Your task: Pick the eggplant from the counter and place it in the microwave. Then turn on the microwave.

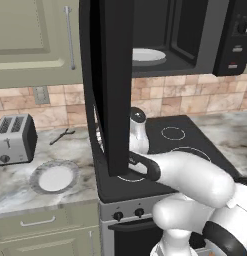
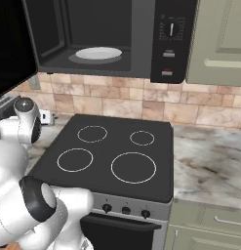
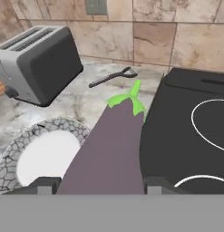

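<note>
Eggplant (image 3: 109, 149) between hand (image 3: 100, 185) fingertips

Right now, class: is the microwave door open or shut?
Open. The microwave door is swung out toward the camera in the left base view, exposing the grey interior and the white turntable plate inside.

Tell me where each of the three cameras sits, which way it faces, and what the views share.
Left base view: behind the arm's left, looking forward and down at the open microwave, stovetop, toaster and plate; white arm rises lower right.
Right base view: behind the arm's right, facing the same microwave and stovetop; arm at lower left.
Hand view: on the hand, looking along the tool at the eggplant between its fingertips, above the counter.
Shared: all three show the stovetop; hand and left base views share toaster and plate.
</note>
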